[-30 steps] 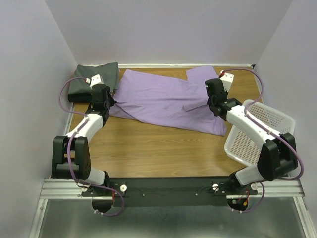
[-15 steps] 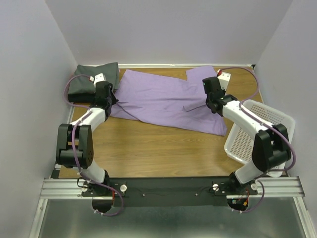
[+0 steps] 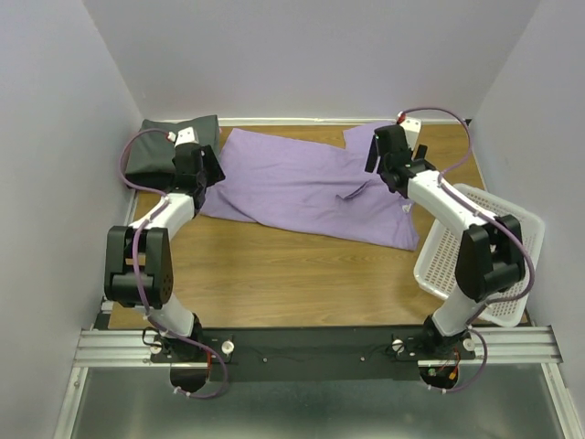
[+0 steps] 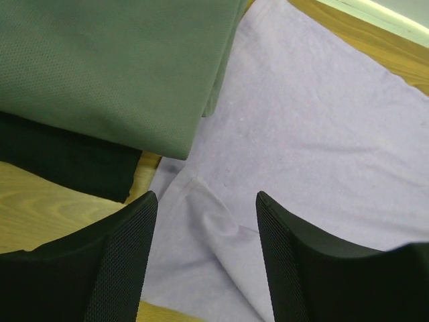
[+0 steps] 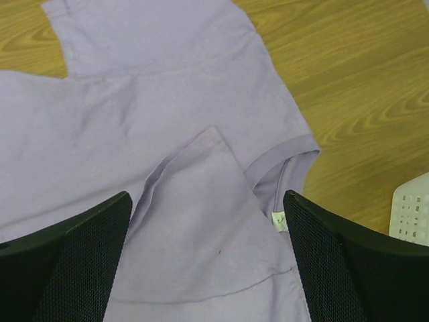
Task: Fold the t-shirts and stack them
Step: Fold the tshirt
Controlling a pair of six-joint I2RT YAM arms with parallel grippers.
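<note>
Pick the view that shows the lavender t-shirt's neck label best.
The right wrist view: the neck label sits close up by the collar of the lavender t-shirt. The top view makes it too small to tell; the left wrist view misses it.

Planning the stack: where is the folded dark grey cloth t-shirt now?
Top view: the dark grey t-shirt lies in the far left corner of the wooden table, beside the spread lavender t-shirt.

Cloth items: three counted. One lavender t-shirt [image 3: 302, 187]; one grey t-shirt [image 3: 160, 151]; one black piece [image 4: 67, 161] under the grey, type undetermined. Baskets: one white mesh basket [image 3: 494, 229]. Arms: two, left arm [image 3: 160, 224] and right arm [image 3: 457, 215]. Grippers: two, left gripper [image 4: 204, 208] and right gripper [image 5: 206, 201].
</note>
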